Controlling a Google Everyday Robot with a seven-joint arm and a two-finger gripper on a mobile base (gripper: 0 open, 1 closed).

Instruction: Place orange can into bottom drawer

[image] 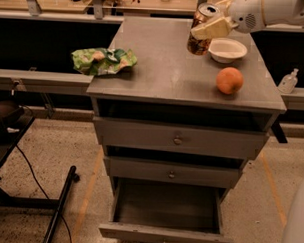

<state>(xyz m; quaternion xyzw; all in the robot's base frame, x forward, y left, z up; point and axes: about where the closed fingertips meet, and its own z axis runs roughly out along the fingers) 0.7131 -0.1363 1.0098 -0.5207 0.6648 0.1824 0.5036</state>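
Observation:
The orange can (199, 39), orange-brown with a silver top and pull tab, is held tilted just above the back of the cabinet top (159, 68). My gripper (211, 25) comes in from the upper right and is shut on the can, with a cream finger (213, 28) across its side. The bottom drawer (167, 211) is pulled open at the foot of the cabinet, and its inside shows nothing in it.
A white bowl (226, 49) sits right of the can. A round orange fruit (229, 80) lies near the right front. A green chip bag (103, 60) lies at the left edge. Two knobbed drawers (177, 140) above are closed. A black stand (20, 179) is at left.

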